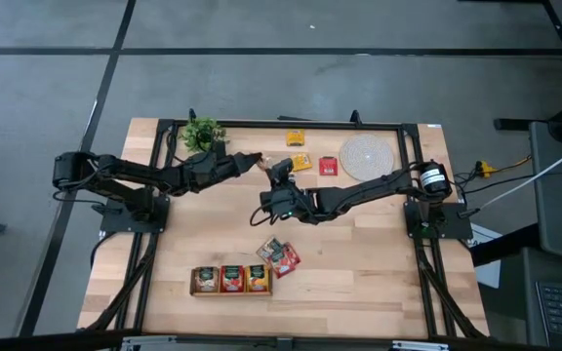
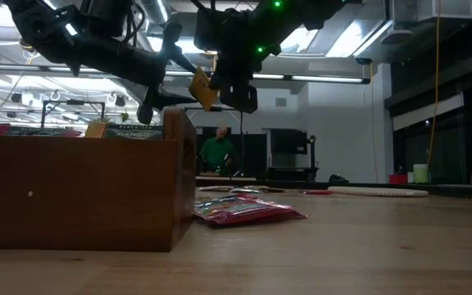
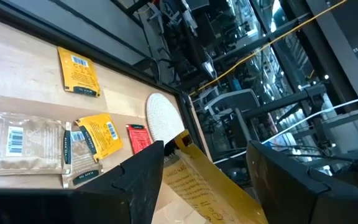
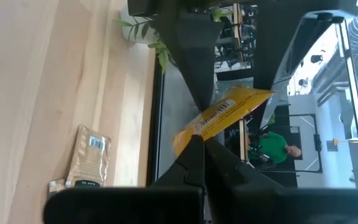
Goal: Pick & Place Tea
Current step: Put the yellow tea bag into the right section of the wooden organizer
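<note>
We have a yellow sachet (image 4: 224, 113) pinched between the closed fingers of our right gripper (image 4: 197, 144), held in the air above the middle of the table (image 1: 359, 263). In the low view it hangs tilted, one corner down, at the top centre of the frame, clear of the wood. Our left gripper (image 3: 207, 171) faces it from the other side, fingers spread wide with the sachet's free end lying between them, apparently not yet clamped.

The tray (image 1: 231, 280) sits in the lower centre of the high view, below and to the left of both grippers, well apart from them. Its long axis runs left to right across the frame. The right gripper looks slightly nearer to it.

Loose sachets (image 1: 278, 254) lie just above the tray's right end, and more sachets (image 1: 301, 161) rest beside the round mat (image 1: 368, 155) toward the upper centre.
</note>
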